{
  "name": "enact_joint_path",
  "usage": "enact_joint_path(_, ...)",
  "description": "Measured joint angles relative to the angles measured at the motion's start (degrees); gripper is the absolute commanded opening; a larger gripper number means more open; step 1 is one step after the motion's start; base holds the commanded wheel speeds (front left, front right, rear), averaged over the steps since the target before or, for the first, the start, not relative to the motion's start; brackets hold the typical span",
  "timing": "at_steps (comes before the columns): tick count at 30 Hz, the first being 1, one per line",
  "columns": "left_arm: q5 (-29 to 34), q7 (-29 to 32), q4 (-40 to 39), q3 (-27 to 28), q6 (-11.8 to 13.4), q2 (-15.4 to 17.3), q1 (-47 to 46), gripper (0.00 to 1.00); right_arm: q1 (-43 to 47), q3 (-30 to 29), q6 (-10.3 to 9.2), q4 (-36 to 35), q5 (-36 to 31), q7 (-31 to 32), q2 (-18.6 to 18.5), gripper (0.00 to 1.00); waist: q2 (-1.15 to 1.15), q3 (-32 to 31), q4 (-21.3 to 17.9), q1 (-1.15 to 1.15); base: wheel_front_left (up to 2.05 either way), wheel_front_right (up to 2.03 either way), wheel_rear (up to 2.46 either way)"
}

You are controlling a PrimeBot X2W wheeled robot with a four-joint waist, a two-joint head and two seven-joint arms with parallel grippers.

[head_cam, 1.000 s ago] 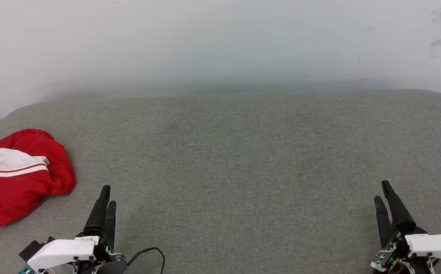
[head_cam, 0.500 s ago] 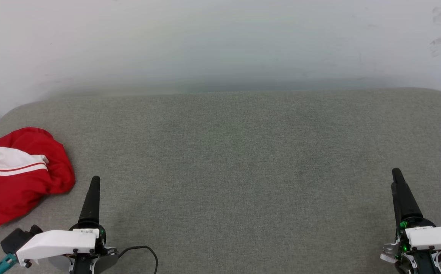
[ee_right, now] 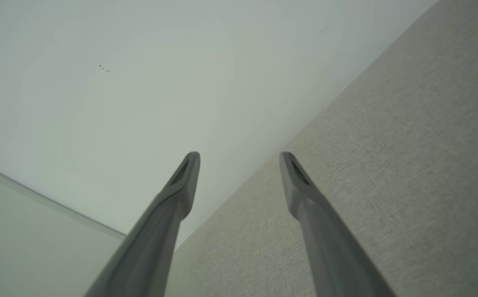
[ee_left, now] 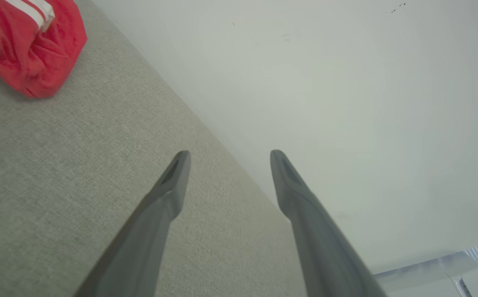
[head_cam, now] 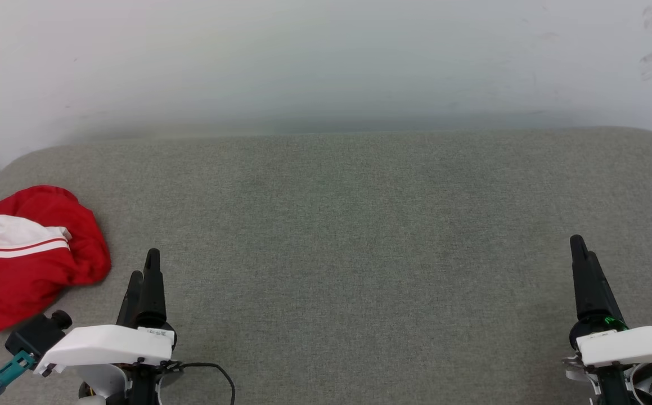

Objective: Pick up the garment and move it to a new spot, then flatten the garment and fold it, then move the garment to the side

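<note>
The garment (head_cam: 27, 259) lies crumpled at the left edge of the grey padded surface, red with a white striped sleeve on top. In the left wrist view the garment (ee_left: 28, 45) sits at the upper left. My left gripper (head_cam: 144, 267) hovers to its right, apart from it, open with nothing between its fingers (ee_left: 226, 156). Far off at the lower right, my right gripper (head_cam: 581, 247) stands open and empty too (ee_right: 239, 159).
The grey fabric surface (head_cam: 348, 236) stretches wide between the two arms. A pale wall (head_cam: 326, 62) rises right behind its far edge. A black cable (head_cam: 213, 371) loops beside the left wrist.
Both arms have risen slightly and rolled at the wrist. The head view has shifted a little. The garment lies as before.
</note>
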Motion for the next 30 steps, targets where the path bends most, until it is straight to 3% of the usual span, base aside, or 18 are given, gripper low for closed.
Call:
enact_joint_path(15, 16.37, -2.94, -1.6, -3.02, 2.81, 0.04, 0.57, 1.0, 1.15, 1.42, 0.0, -1.89, -16.13, -2.98, 0.01, 1.0, 0.0, 0.59, 0.12, 0.0, 0.0, 0.0, 0.0)
enact_joint_path(30, 27.53, -5.39, -2.54, -4.85, 3.91, 0.1, 1.29, 1.0, 2.08, 2.03, 0.0, -2.21, -26.97, -5.44, 0.0, 1.0, 0.0, 0.79, 0.17, 0.0, 0.0, 0.0, 0.0)
